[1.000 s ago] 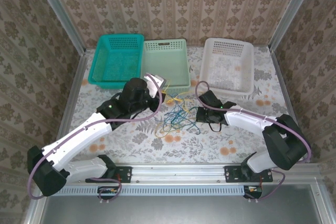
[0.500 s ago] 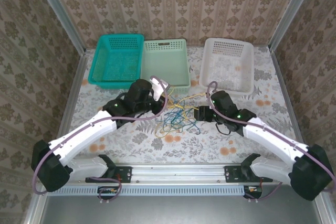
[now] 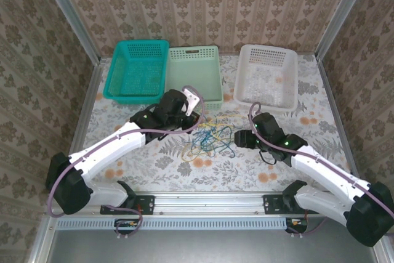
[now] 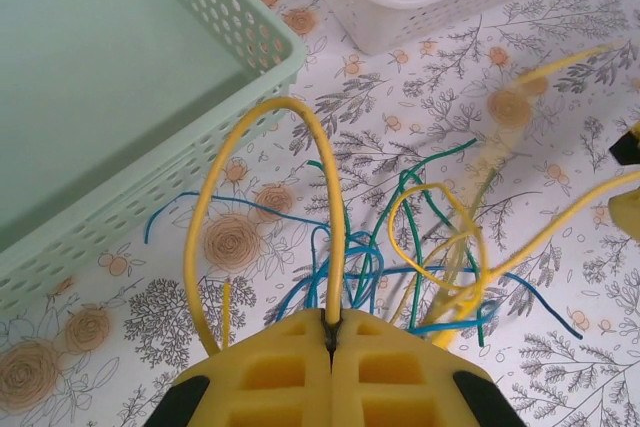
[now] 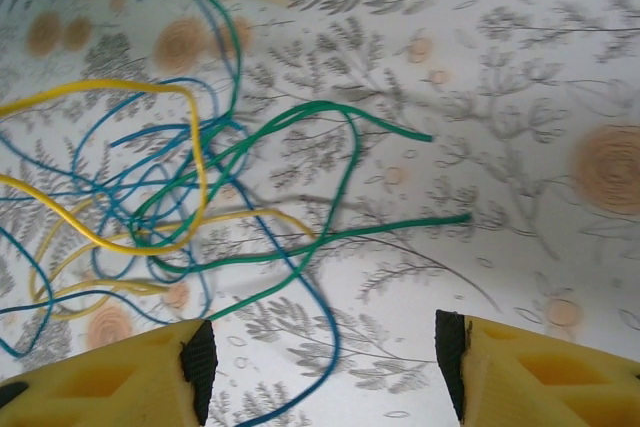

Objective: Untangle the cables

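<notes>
The cables [image 3: 209, 138] are thin, bendy wires in yellow, blue and green. They lie in one messy bunch on the flowery counter [image 3: 154, 164], just in front of the pale green plastic basket with holes [image 3: 194, 49]. We think they are very light and floppy, so they will bend, drag each other along and slip if we pull fast.

The left gripper [image 4: 330, 332] has its jaws closed tight on a yellow wire [image 4: 283, 103], which makes a tall loop near the basket's front wall. The right gripper [image 5: 325, 357] hangs at the edge of the bunch, in front of the basket's right corner. Its jaws are wide apart and hold nothing.

We think a good place to grab is a loose green end [image 5: 400, 226] sticking out of the bunch. A slow pull there should slide one wire free.
</notes>
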Motion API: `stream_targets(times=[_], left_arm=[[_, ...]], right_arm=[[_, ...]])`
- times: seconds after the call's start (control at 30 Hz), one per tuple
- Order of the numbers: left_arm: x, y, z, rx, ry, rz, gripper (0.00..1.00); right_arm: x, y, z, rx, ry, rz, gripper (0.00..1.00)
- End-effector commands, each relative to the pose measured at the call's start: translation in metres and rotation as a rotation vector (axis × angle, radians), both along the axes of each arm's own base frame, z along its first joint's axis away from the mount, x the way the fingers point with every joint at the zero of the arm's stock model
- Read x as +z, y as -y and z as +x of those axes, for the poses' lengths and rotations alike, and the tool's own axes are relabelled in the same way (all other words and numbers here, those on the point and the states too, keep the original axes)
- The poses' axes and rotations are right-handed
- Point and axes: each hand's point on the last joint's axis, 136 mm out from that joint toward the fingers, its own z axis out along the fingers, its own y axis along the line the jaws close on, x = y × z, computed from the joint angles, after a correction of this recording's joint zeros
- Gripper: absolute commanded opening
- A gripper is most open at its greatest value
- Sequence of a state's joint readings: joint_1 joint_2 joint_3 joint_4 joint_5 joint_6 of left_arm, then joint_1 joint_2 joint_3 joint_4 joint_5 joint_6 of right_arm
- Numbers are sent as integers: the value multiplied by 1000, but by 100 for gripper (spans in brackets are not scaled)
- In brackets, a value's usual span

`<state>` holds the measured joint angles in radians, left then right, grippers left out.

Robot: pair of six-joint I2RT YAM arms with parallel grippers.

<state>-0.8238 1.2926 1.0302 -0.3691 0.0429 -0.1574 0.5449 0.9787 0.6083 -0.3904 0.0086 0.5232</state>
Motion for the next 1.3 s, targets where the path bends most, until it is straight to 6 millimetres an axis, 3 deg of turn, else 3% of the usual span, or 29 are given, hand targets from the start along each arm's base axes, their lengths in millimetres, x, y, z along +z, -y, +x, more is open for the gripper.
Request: stream_targets(times=[0.0,0.17,0.3,0.4,0.6,0.8,1.0,1.07,1.17,1.27], left_arm=[[17,-2,2,15,21,-28,0],[15,-3,-1,17,15,-45,0],[17,2,-4,-4,3,-73,0],[19,9,-5,-10,-5,-98,0],[16,22,-8,-30,-31,-108,0],[18,31,-11,-44,-52,-134,0],[20,35,-13,-57,-62,-154,0],[19,36,-15,-64,-69,-154,0],[20,34,-14,-58,-70,-159,0],[24,22,-6,-6,-64,-163,0]], right_arm=[[-8,23,-7,-72,-28,-71,65],[1,23,-4,-85,-7,-26,64],[25,-13,-1,49,76,111,64],[38,-42,2,141,155,137,69],[45,-93,6,264,225,147,75],[44,-126,12,362,271,88,81],[37,-123,34,316,332,-29,82],[35,-126,38,322,344,-44,78],[36,-134,42,337,354,-29,50],[29,-136,38,355,328,-27,35]])
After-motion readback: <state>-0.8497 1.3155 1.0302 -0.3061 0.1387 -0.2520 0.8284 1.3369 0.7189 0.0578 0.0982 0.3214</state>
